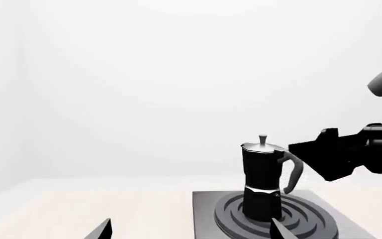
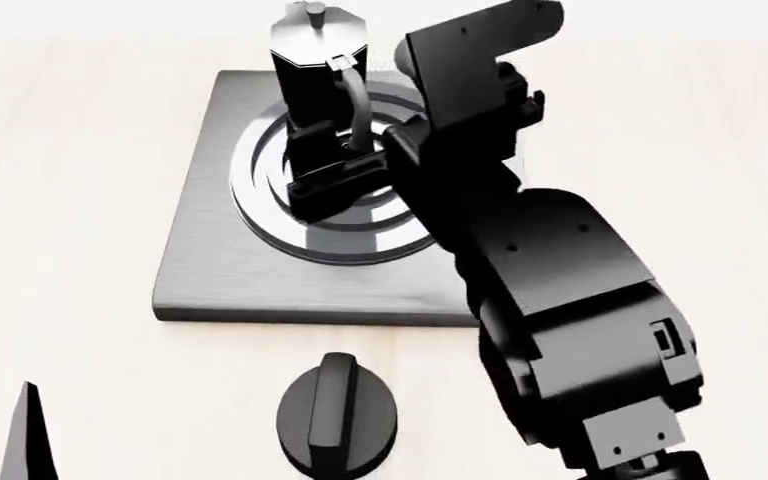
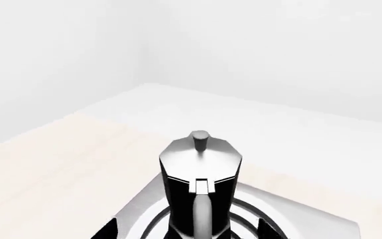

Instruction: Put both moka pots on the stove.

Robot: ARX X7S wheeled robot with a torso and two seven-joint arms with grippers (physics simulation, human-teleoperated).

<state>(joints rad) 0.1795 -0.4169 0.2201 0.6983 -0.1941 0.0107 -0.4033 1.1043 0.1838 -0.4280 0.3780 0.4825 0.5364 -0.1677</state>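
Observation:
One moka pot (image 2: 312,62) stands upright on the ringed centre of the stove (image 2: 211,250), with its handle toward my right gripper. It also shows in the left wrist view (image 1: 262,179) and the right wrist view (image 3: 201,174). My right gripper (image 3: 187,231) is open, with its jaws on either side of the pot's lower body and handle and a gap on each side. In the head view it (image 2: 320,160) hides the pot's base. My left gripper (image 1: 191,231) is open and empty, low over the table to the left of the stove (image 1: 208,214). The second moka pot is out of view.
A low round black knob (image 2: 337,415) with a raised ridge sits on the light wooden table (image 2: 64,150) in front of the stove. My right arm (image 2: 558,270) stretches over the stove's right side. One left fingertip (image 2: 24,440) shows at the near left.

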